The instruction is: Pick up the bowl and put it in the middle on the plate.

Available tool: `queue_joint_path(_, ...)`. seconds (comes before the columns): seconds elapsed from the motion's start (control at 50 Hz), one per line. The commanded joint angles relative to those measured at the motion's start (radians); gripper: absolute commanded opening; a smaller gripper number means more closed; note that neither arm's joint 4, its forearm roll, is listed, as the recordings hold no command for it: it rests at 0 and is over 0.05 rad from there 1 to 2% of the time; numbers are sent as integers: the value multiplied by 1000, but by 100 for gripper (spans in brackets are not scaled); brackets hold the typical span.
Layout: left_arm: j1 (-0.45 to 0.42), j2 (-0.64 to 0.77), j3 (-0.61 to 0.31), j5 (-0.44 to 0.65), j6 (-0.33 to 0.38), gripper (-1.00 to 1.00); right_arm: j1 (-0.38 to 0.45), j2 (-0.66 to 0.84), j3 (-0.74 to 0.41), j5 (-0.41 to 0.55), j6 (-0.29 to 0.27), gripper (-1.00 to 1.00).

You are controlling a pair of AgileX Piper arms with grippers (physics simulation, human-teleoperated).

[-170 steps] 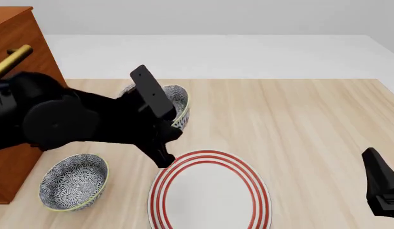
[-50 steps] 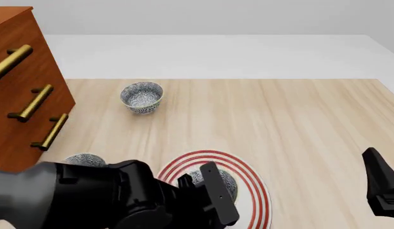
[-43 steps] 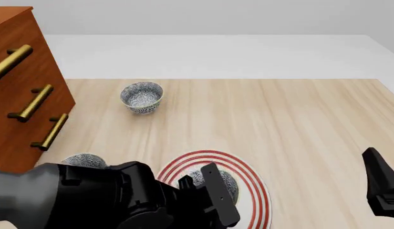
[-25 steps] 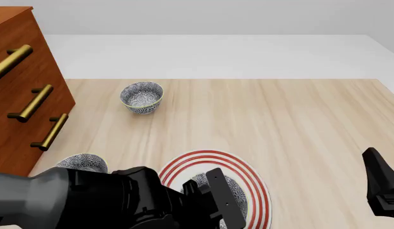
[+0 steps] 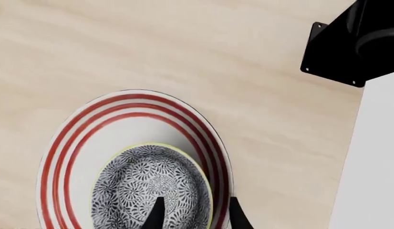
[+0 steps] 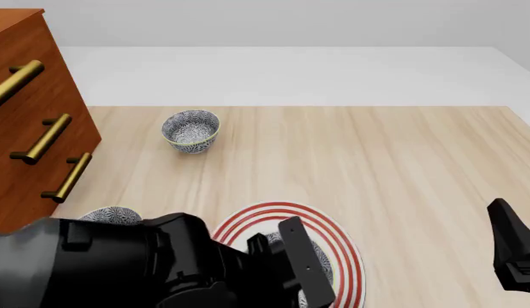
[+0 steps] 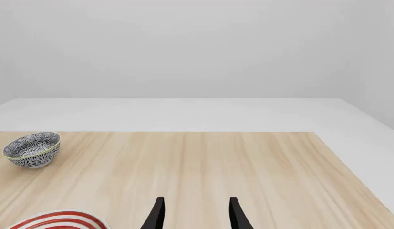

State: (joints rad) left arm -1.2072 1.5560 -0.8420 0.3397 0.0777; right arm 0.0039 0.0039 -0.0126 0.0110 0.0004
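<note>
Tabletop [image 6: 402,167] of pale wood fills most of the front view, with a brown chest of drawers [image 6: 25,122] standing at its left edge. Next in size, the left arm [image 6: 119,266] looms dark over the near left, covering much of the plate [image 5: 63,143], a wide white disc with red rings. In the left wrist view the bowl [image 5: 149,183] sits on that plate, upright, its yellowish rim close to the rings on one side instead of centred. The left gripper [image 5: 193,214] hangs above it with its fingers spread apart, one tip over the bowl's patterned inside and the other outside the rim; whether either pad touches the wall I cannot tell, and no squeeze on it shows. A second patterned bowl [image 6: 190,130] stands far back on the table, and a third [image 6: 111,215] peeks out beside the left arm. The right gripper [image 7: 193,214] is parked at the table's right edge, fingers apart and holding nothing. By my reading the step in hand is the release. The next move calls for a straight lift clear of the rim, so the bowl is not dragged further off centre.
</note>
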Motion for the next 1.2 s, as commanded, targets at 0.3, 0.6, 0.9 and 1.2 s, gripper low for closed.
queue_joint_path(0.3,38,-123,-9,69,86,100,0,0,0,0,0,100)
queue_joint_path(0.6,125,-260,31,103,122,100,0,0,0,0,0,100)
queue_joint_path(0.9,204,-394,108,90,101,100,0,0,0,0,0,100)
queue_joint_path(1.2,313,-535,212,95,131,100,0,0,0,0,0,100)
